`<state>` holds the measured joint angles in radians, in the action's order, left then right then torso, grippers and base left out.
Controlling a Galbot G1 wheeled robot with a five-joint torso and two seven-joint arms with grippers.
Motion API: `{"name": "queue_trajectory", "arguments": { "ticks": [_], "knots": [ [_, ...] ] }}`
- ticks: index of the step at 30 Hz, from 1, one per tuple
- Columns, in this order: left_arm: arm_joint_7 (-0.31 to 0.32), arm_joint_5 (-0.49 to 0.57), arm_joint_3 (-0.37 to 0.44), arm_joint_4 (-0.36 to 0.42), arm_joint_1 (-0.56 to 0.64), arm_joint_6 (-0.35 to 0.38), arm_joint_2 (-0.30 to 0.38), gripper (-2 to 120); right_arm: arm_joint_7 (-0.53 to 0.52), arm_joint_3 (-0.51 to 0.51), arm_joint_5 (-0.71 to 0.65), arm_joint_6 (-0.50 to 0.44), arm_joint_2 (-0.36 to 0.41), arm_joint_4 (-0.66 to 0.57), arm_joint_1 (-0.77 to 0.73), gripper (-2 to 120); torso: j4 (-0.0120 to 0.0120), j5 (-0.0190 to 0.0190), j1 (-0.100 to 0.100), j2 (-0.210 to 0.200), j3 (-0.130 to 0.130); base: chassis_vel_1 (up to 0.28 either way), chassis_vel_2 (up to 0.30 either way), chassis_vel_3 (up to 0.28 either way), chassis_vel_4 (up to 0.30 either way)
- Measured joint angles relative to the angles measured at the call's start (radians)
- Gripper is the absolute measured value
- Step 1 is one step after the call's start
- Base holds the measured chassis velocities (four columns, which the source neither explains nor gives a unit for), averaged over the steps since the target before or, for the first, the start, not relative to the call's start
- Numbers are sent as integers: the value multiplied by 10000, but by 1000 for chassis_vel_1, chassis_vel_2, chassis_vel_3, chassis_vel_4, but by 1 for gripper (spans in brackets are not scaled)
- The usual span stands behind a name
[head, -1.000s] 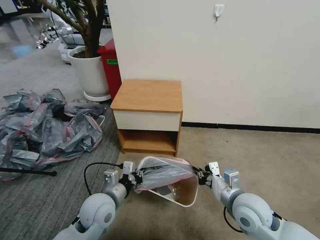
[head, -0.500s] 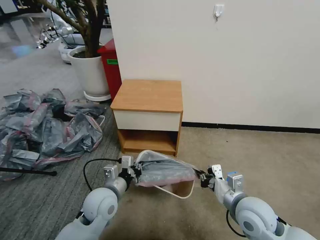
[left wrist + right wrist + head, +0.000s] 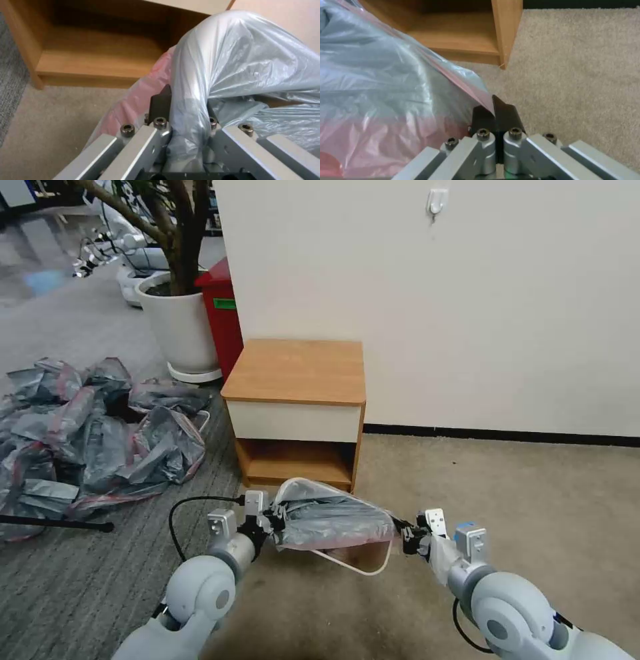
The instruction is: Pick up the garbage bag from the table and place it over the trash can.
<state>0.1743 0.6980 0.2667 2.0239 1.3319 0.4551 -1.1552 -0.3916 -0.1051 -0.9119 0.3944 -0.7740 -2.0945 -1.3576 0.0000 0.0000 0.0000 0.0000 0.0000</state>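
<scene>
The grey translucent garbage bag with its pink-red band hangs stretched between my two grippers, low in front of the table. My left gripper is shut on the bag's left edge, seen close up in the left wrist view with plastic bunched between the fingers. My right gripper is shut on the right edge, pinching the pink band at its fingertips. The cream-white trash can stands tilted under the bag, which drapes over most of its mouth; the near and far rims show.
A heap of similar grey-pink bags covers the floor at left, with a black rod in front of it. A white planter and a red bin stand behind the table's left side. Bare carpet lies to the right.
The stretched bag now covers more of the trash can, so less of the can's opening shows. The right gripper has shifted slightly down and right.
</scene>
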Motion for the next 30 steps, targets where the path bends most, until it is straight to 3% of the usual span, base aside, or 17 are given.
{"name": "queue_trajectory", "arguments": {
  "ticks": [13,30],
  "knots": [
    [57,15,-61,-80,-87,-1,-248,3,-262,164,25,-162,-122,-126,-41,0,0,0,0,0,0,0,0,0,0],
    [79,65,-37,-387,-194,-17,-279,3,-371,-106,720,-618,259,-345,-160,65,0,0,0,0,0,0,0,0,0]
  ]
}}
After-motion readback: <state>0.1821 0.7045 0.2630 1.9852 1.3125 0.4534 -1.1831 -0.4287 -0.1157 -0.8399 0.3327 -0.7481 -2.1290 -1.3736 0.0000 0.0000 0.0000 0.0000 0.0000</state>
